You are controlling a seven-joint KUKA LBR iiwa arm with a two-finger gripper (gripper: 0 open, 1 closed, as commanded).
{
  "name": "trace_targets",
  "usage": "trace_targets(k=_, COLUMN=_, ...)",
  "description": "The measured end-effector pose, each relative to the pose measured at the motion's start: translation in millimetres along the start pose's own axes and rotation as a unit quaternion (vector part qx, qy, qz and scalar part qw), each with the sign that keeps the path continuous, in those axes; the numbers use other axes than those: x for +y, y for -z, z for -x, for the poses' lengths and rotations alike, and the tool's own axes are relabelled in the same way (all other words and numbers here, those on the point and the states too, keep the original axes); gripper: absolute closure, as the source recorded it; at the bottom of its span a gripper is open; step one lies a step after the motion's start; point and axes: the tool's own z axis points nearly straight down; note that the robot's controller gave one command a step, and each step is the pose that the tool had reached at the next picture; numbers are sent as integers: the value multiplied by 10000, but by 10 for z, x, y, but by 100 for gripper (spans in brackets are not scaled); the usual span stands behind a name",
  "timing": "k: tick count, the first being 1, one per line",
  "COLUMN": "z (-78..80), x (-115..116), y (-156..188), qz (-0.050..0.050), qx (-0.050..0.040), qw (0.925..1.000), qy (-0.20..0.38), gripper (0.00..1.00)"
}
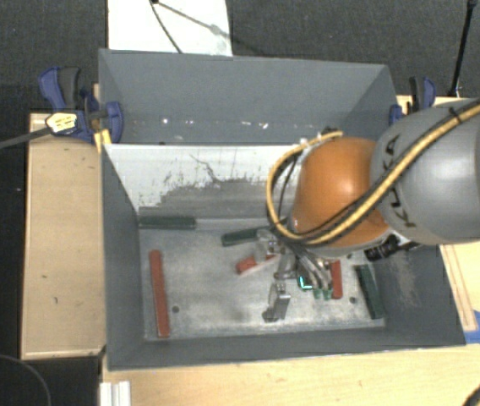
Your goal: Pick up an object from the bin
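Note:
My gripper (279,299) hangs below the orange wrist cover, low over the bin floor in the front middle. A small red piece (248,266) lies just to its left. Behind that lies a dark green pen-like thing (240,237). To the gripper's right a short red stick (335,279) lies next to a small teal-green bit (308,282). Nothing is clearly visible in the gripper's grasp.
A long red stick (159,293) lies along the bin's left wall and a dark green marker (168,222) at the back left. A dark green stick (368,291) lies near the right wall. The arm and its cables cover the bin's back right.

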Motion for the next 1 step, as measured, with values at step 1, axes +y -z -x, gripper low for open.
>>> trace_targets(k=1, z=654, x=-329, y=-613, qz=-3, qx=-55, qw=9993, qy=375, gripper=0)
